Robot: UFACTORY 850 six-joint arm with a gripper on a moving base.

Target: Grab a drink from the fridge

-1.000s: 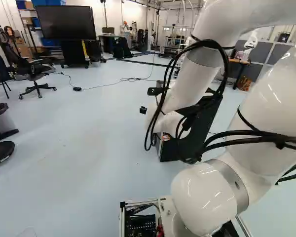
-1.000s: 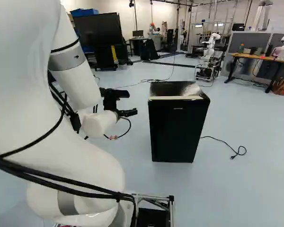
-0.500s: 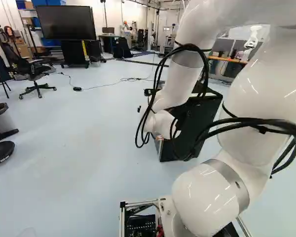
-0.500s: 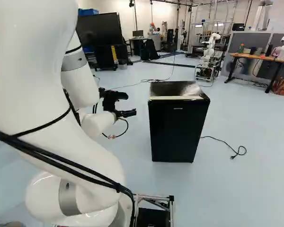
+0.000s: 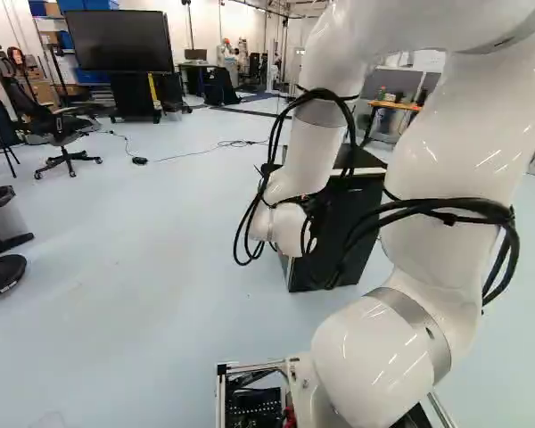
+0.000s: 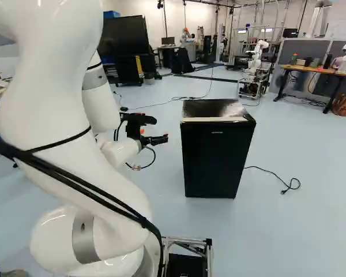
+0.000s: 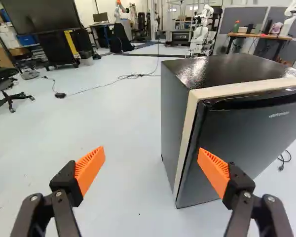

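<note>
- drink: not in sight in any view, prob. inside the fridge point(image 6: 210, 161), can't confirm.
- fridge stands on the floor point(image 7: 121, 123), ahead of my gripper point(image 7: 152, 152) & off to one side. its near front corner lines up between my fingertips; one finger is in line w/ the door point(image 7: 246, 148), the other w/ bare floor.
- my fingers are spread wide, orange pads point(image 7: 90, 168) well apart, nothing held. no contact w/ the fridge that i can see.
- done so far: approach only, i'd say; i'm near the door's level.
- left: door's shut, so get a finger to its edge, pull it open, find a drink, grip it, bring it out. nearly the whole job, imo.
- vs 0.5 s ago: base hasn't moved, fridge same spot, door shut then too.
- my arm point(image 6: 52, 104) has shifted against its foot joint: upper links swung over, wrist a bit further left in the left base view.
- orange of my pads now shows in the rt base view, didn't before; the hand has turned, not opened.
</note>
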